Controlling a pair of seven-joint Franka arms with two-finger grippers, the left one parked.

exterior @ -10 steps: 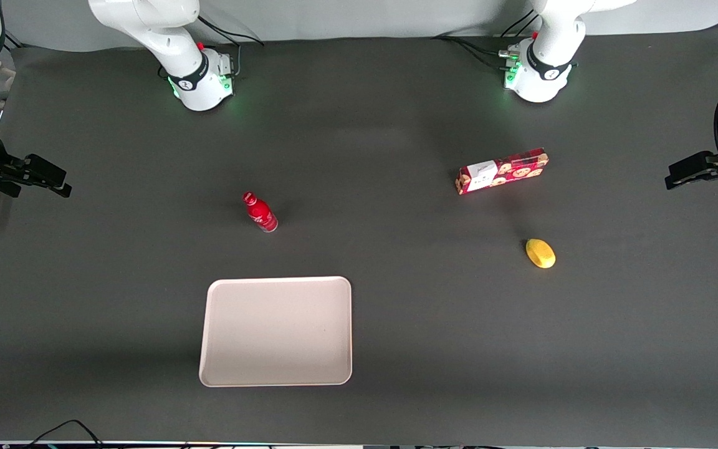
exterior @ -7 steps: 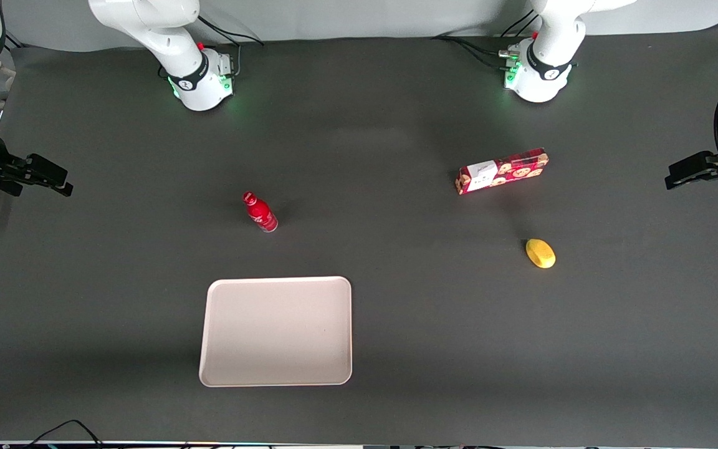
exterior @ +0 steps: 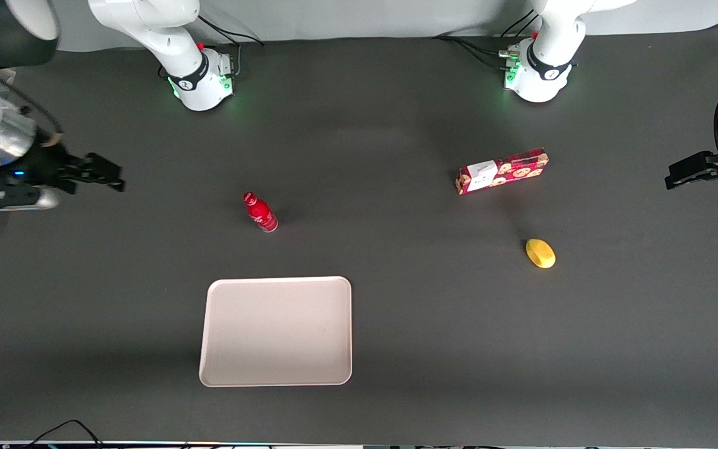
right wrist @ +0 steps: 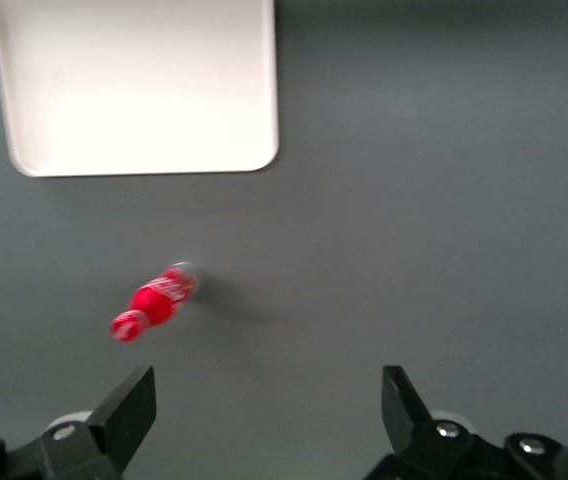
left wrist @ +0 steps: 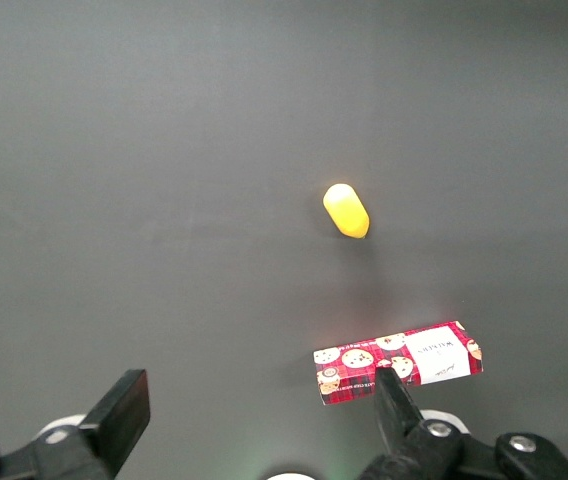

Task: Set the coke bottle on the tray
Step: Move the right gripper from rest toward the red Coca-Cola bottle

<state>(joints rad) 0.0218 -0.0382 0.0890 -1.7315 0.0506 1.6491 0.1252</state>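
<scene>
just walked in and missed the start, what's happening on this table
The working arm's hand hangs open over the dark table at its own end, holding nothing and well apart from everything. The small all-red coke bottle with a red cap stands on the table, untouched. The large flat cream tray with rounded corners lies nearer the front camera than the bottle, with nothing on it. A long red cookie box and a small yellow lemon-like object sit toward the parked arm's end.
</scene>
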